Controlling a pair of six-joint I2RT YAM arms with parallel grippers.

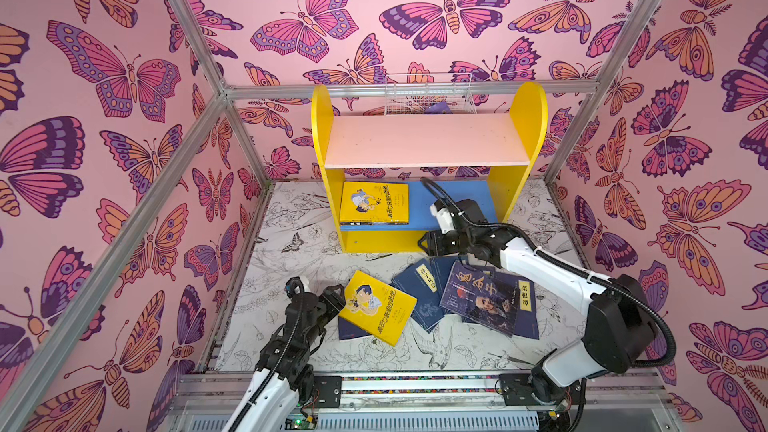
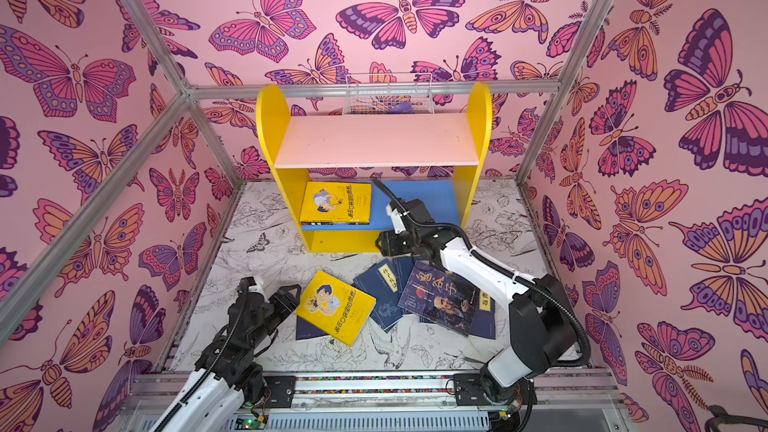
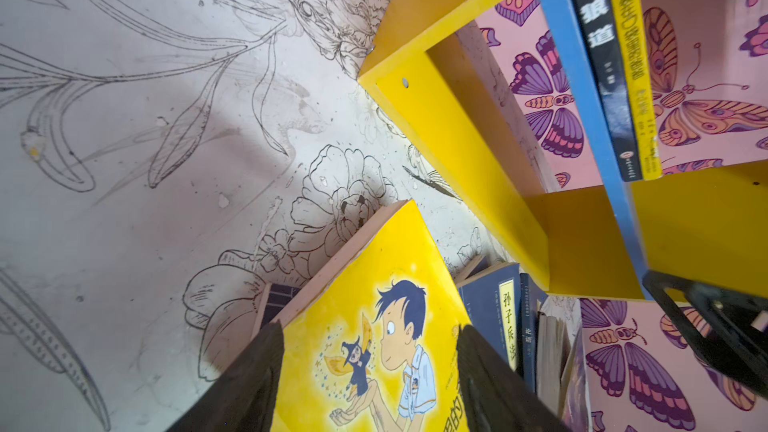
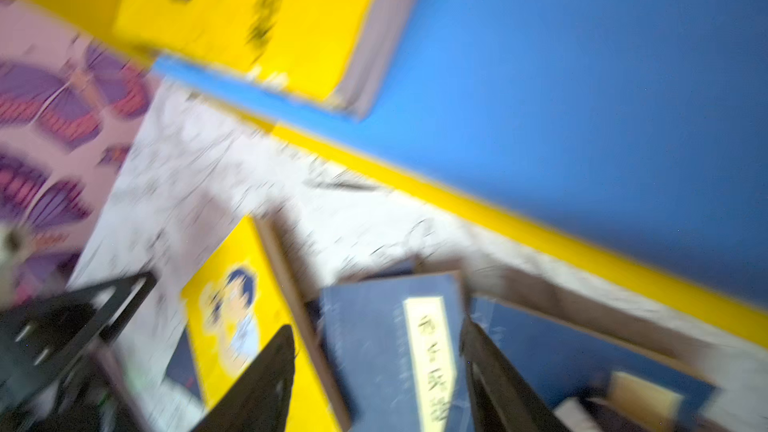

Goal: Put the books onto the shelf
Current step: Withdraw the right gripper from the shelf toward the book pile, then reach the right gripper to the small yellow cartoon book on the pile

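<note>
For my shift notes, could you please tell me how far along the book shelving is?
Early. A small stack topped by a yellow book lies on the shelf's blue board. Both grippers are open and hold nothing; the left gripper sits at the loose yellow book. The navy pile remains on the floor.

Two-tier shelf (image 1: 428, 147) with yellow side panels, pale pink upper board, blue lower board; yellow cartoon-boy paperback (image 1: 376, 306); navy paperbacks with yellow labels (image 1: 419, 290); pink butterfly-patterned walls (image 1: 104, 76).
</note>
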